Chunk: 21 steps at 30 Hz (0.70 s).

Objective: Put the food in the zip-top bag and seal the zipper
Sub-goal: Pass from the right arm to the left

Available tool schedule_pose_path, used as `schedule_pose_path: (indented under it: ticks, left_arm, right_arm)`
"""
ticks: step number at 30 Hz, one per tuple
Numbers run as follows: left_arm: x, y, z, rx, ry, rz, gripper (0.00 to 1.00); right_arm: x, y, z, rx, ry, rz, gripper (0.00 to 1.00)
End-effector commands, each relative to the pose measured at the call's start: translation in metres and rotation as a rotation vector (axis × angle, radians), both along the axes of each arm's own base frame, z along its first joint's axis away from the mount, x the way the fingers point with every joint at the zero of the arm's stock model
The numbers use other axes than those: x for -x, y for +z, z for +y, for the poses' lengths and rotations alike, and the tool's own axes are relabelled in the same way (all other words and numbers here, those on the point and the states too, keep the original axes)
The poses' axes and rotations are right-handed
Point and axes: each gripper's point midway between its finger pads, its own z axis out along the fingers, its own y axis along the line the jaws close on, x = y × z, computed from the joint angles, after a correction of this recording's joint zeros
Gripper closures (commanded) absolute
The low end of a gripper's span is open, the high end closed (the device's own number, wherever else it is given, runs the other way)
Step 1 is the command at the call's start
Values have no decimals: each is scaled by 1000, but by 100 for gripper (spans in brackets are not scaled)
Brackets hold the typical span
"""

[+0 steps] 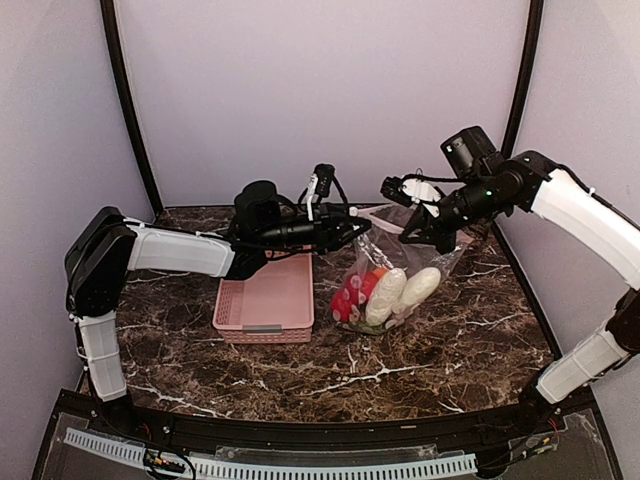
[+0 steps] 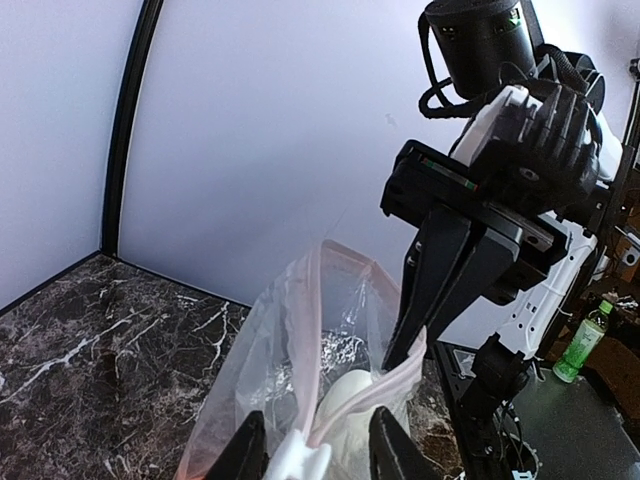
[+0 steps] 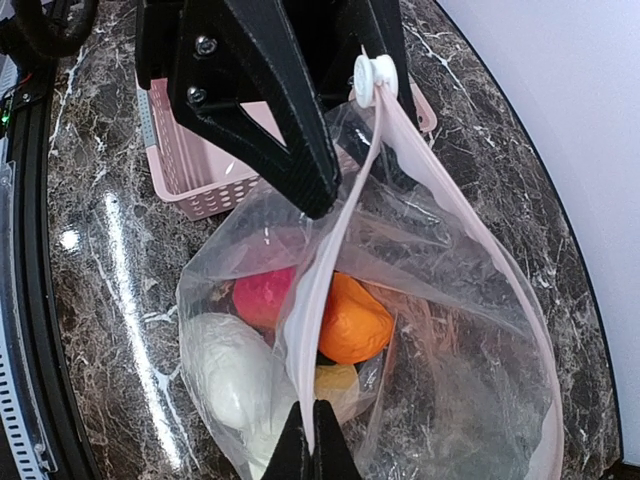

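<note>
Dark brown marble table (image 1: 440, 350), veined in white and backed by pale lilac walls (image 1: 320, 90), carries the zip-top bag (image 3: 460, 400) at its middle, just right of a pink slotted basket (image 1: 268, 295). The bag's base rests on the table and its mouth is lifted between the two arms. The food is inside the bag: an orange piece (image 3: 350, 320), a red piece (image 3: 262, 295), two white pieces (image 3: 225, 370) and a yellow piece (image 3: 335, 380) lie packed together at the bottom. The right gripper (image 3: 310, 440), reaching in from the right, has its fingertips pinched tight on the pinkish-white zipper (image 3: 330, 260) at the mouth's right end. The strip runs from there across to a white slider (image 3: 375, 75) at the left end. The left gripper (image 2: 318, 450), reaching in over the basket, has its fingers set narrow around that slider. Whether they actually clamp it cannot be told. Beside the strip the mouth gapes in a wide loop.
</note>
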Motion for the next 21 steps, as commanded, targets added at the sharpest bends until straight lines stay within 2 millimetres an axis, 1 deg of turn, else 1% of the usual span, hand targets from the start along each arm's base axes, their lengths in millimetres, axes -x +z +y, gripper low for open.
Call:
schedule_pose_path:
  ticks: [1, 3, 6, 8, 9, 12, 15, 16, 18, 21]
  left_arm:
    - [9, 12, 1, 42, -45, -67, 68]
    - [10, 12, 1, 44, -53, -68, 70]
    - [11, 14, 2, 52, -63, -66, 76]
    - [13, 16, 3, 60, -65, -65, 78]
    - [12, 16, 4, 62, -64, -61, 80]
    - [12, 16, 7, 73, -57, -52, 82]
    - [12, 15, 11, 85, -50, -37, 81]
    - [12, 14, 11, 86, -47, -35, 75]
    - [11, 12, 12, 86, -40, -31, 71]
    - [10, 12, 13, 90, -41, -28, 71]
  right_arm:
    - [1, 19, 5, -36, 2, -14, 100]
    - [-1, 19, 4, -30, -3, -21, 100]
    - [-5, 13, 0, -7, -23, -28, 100]
    - [-7, 11, -1, 1, -34, -35, 100]
    - [-9, 11, -1, 3, -41, -38, 100]
    - [-14, 13, -4, 9, -67, -55, 100]
    - [-18, 14, -6, 9, -82, -63, 100]
    - [-18, 14, -6, 7, -82, -63, 100]
    - [-18, 13, -5, 6, -82, -59, 100]
    - [-18, 14, -5, 2, -81, -55, 100]
